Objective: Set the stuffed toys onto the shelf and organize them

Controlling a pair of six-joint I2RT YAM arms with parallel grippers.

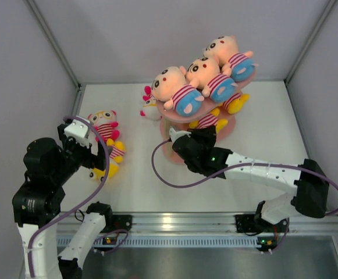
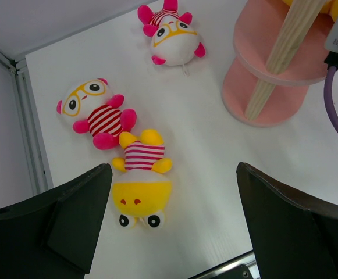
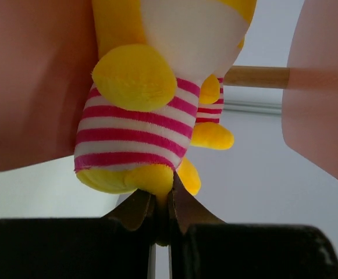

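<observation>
Three stuffed toys point(image 1: 200, 78) top the shelf point(image 1: 174, 115), upper centre; my right pincer point(image 3: 162, 195) pinches a yellow toy point(image 3: 134, 122) at the middle tier. Two loose toys point(image 2: 96, 113) lie on the surface point(image 2: 215, 174), frame left, under my spread left pincer point(image 2: 173, 192).

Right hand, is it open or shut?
Shut: the right hand pinches the yellow stuffed toy by its bottom, at the pink shelf.

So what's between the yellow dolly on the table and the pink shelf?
Nothing. The left wrist view shows only bare white table between the yellow toy and the shelf's base.
</observation>
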